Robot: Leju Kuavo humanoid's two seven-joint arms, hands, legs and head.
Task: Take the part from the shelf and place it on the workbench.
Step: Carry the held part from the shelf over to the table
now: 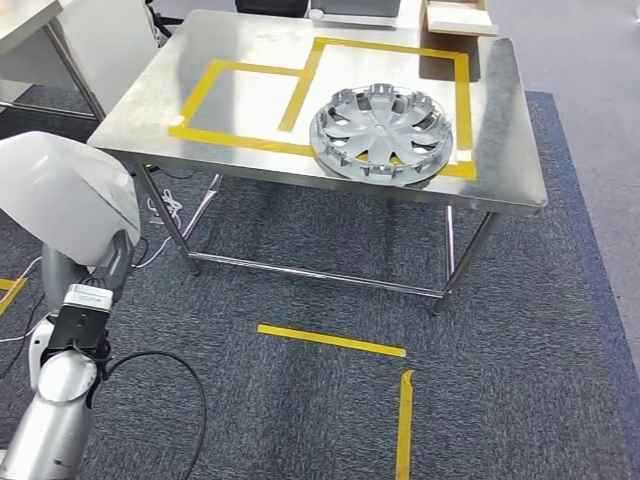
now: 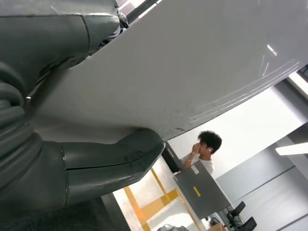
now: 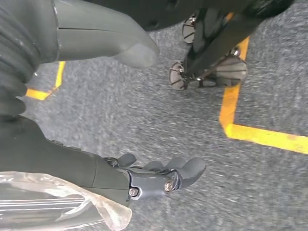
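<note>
Part held beside the bench

The left robot hand (image 2: 72, 163) gripped a white part (image 1: 64, 195) low, off the bench (image 1: 249, 100); the right robot hand (image 3: 109, 110) hung released above the carpet. A hubcap (image 1: 381, 132) lay on the bench.

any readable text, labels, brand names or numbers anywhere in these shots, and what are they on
None can be read.
Small label on the left arm's black wrist module: too small and blurred to read.
Yellow sticker on the grey panel in the left wrist view: no legible characters.
Hubcap on the workbench: no visible lettering.
</note>
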